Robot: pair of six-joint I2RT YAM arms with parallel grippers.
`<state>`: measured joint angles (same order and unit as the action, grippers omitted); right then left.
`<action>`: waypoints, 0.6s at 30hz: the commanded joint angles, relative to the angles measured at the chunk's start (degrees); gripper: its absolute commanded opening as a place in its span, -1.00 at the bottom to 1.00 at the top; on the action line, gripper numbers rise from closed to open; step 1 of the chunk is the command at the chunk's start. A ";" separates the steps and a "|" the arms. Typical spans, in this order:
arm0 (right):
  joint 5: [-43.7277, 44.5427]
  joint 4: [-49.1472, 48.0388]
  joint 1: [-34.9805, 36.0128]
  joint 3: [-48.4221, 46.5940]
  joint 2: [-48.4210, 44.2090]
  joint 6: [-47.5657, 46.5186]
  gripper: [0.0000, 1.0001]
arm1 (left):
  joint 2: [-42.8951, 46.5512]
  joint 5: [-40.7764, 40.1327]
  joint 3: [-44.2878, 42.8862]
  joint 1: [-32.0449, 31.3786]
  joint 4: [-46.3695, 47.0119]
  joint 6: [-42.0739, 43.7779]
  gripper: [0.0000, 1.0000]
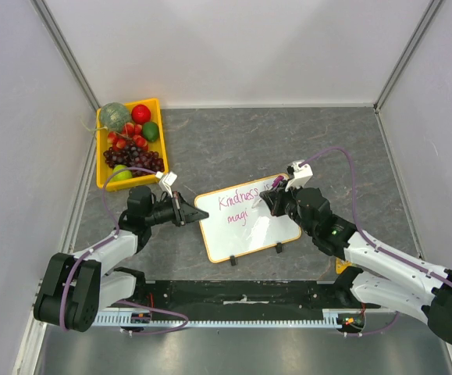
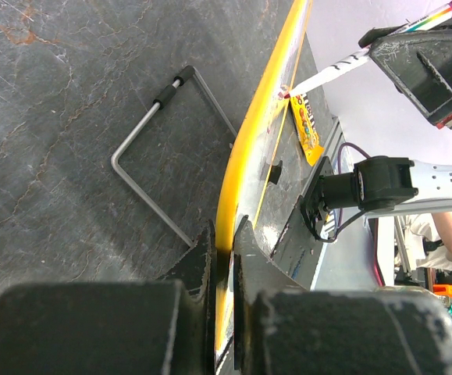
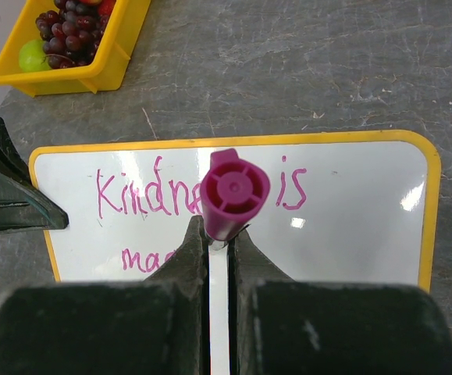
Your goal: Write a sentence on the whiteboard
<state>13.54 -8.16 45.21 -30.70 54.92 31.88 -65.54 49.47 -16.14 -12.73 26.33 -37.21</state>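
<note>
Orange-framed whiteboard [image 1: 257, 230] looks light, stiff and slick-faced, so the rim's the grab spot; left end effector [image 1: 188, 212] is clamped on its near edge, right end effector [image 1: 276, 197] squeezes the marker [image 3: 234, 193] right over the sentence [image 1: 240, 205].

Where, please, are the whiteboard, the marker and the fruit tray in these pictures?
whiteboard [image 1: 249, 234], top external view, bare white surface below the writing.
marker [image 3: 234, 191], right wrist view, its magenta back end.
fruit tray [image 3: 69, 78], right wrist view, yellow near wall.

In right wrist view, the marker [image 3: 234, 191] hides part of the sentence [image 3: 144, 198].
</note>
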 commanded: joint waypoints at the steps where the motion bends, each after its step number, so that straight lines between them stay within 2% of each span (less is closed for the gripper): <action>1: -0.36 -2.38 -0.12 -1.56 0.19 -0.15 -1.00 | -1.44 -6.32 1.02 -0.45 -6.11 4.96 -0.96; 18: -2.03 -2.56 -0.12 -0.86 2.04 -0.24 -1.00 | -1.52 -6.32 1.11 -0.37 -6.11 4.96 -0.96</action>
<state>12.03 -9.87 45.21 -30.70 56.49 32.01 -65.54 49.45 -16.12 -12.73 26.28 -37.21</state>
